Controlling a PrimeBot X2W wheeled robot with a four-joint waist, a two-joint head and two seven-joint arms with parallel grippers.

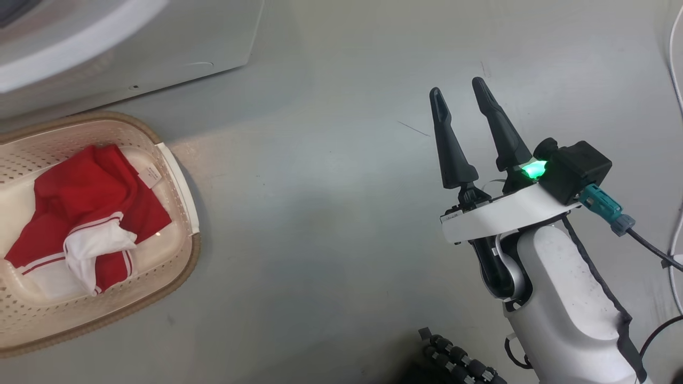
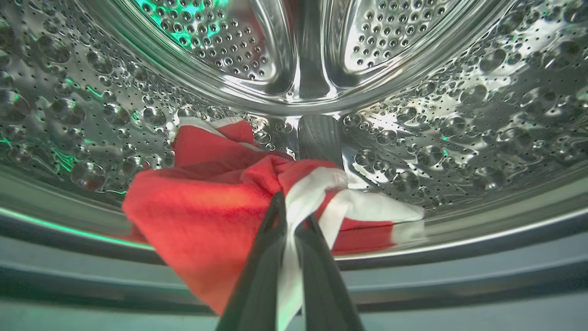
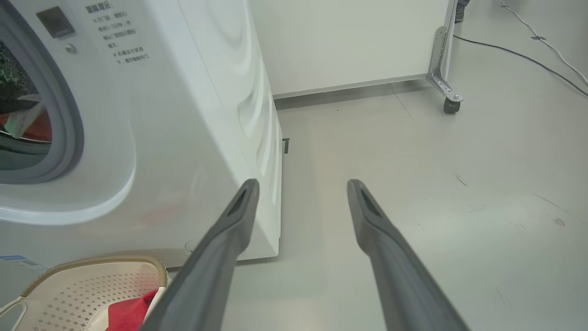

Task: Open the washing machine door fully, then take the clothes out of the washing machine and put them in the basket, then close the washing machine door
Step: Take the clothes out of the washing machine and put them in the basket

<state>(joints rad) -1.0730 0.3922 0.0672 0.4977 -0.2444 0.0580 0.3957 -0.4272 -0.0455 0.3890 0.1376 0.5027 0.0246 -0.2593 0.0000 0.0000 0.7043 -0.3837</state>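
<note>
Inside the steel drum of the washing machine (image 2: pixel 459 105), my left gripper (image 2: pixel 294 209) is shut on a red and white garment (image 2: pixel 202 202) of the clothes, pinching a white fold at the drum's lip. Another red and white garment (image 1: pixel 85 213) lies in the cream basket (image 1: pixel 176 176) on the floor by the washing machine (image 1: pixel 133 48). My right gripper (image 1: pixel 459 90) hangs open over bare floor to the basket's right, holding nothing. In the right wrist view the right gripper (image 3: pixel 303 184) points past the washing machine (image 3: pixel 183 115); the basket (image 3: pixel 92 271) sits at the lower left. The door is out of view.
A white panel on a caster leg (image 3: pixel 448 99) stands behind the machine. Cables (image 3: pixel 528 50) run over the grey floor at the far right, and more cables (image 1: pixel 675 106) lie beside my right arm. A dark ribbed part (image 1: pixel 459 362) shows at the bottom of the head view.
</note>
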